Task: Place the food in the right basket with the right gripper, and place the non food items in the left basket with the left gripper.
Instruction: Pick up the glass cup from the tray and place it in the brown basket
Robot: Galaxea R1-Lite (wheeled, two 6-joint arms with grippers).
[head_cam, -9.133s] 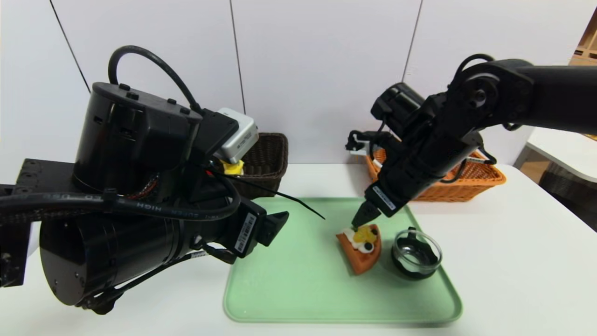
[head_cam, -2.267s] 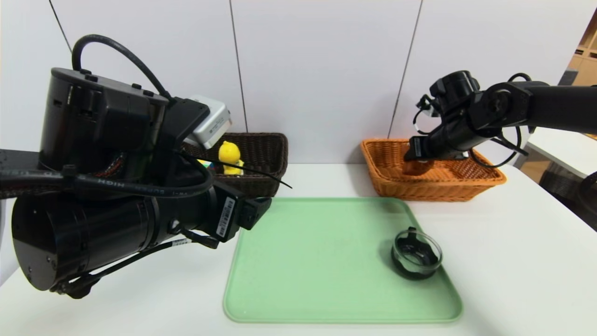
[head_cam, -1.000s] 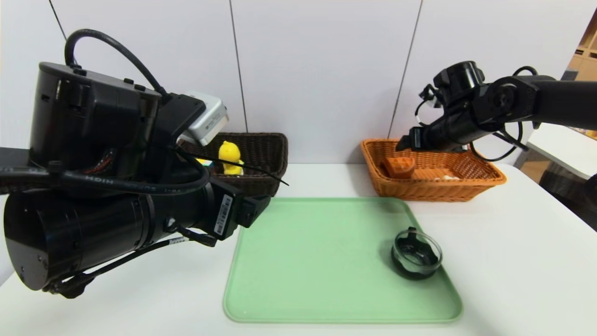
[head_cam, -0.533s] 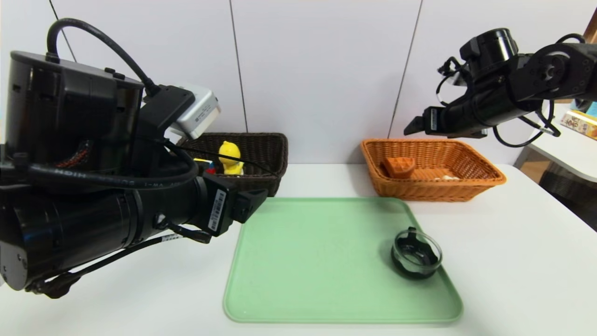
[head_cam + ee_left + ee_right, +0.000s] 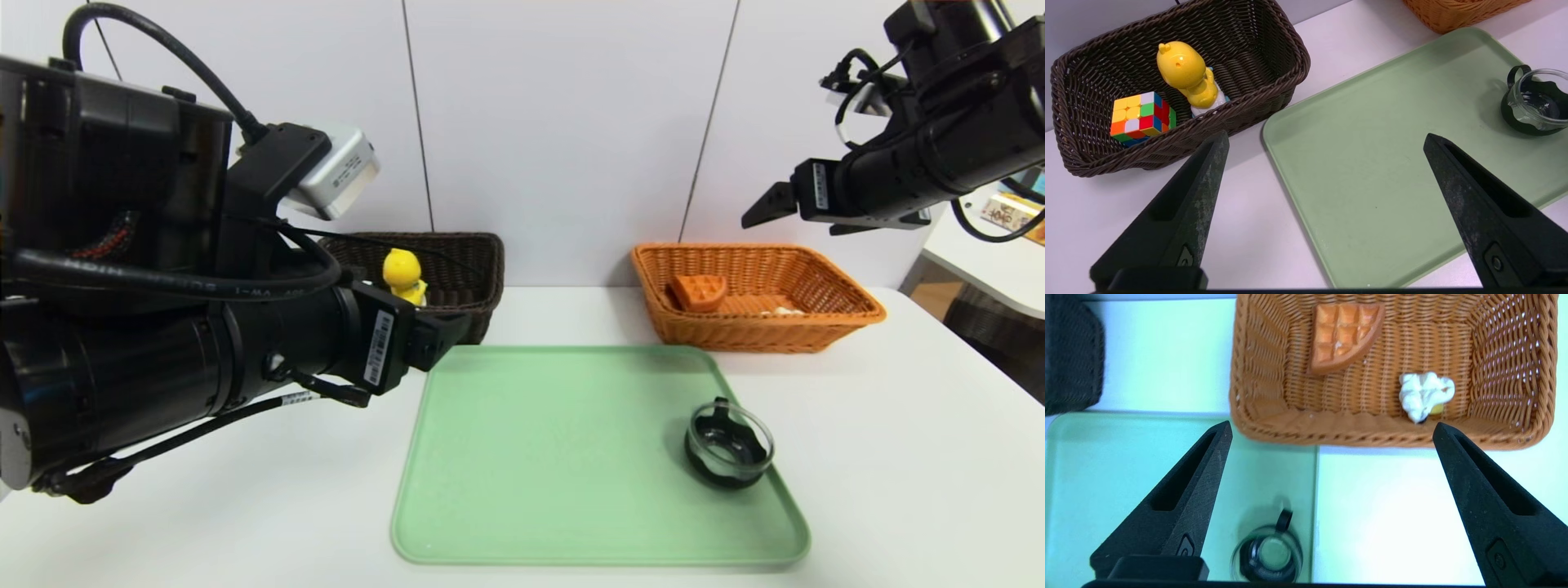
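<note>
A glass cup in a black holder (image 5: 728, 447) stands on the right side of the green tray (image 5: 555, 457). The orange right basket (image 5: 767, 339) holds a waffle slice (image 5: 1343, 335) and a blob of white cream (image 5: 1425, 394). The dark brown left basket (image 5: 1274, 49) holds a yellow toy figure (image 5: 1188, 75) and a colour cube (image 5: 1141, 118). My right gripper (image 5: 1332, 425) hangs open and empty high above the orange basket's front rim. My left gripper (image 5: 1326, 136) is open and empty over the tray's left edge, just in front of the brown basket.
The white table carries both baskets at the back against the wall. The bulky left arm (image 5: 163, 351) fills the left of the head view. A second white surface (image 5: 988, 269) lies at the far right.
The right gripper let go of the waffle slice in the orange basket, then rose and drew back to the right. The left arm shifted slightly left.
</note>
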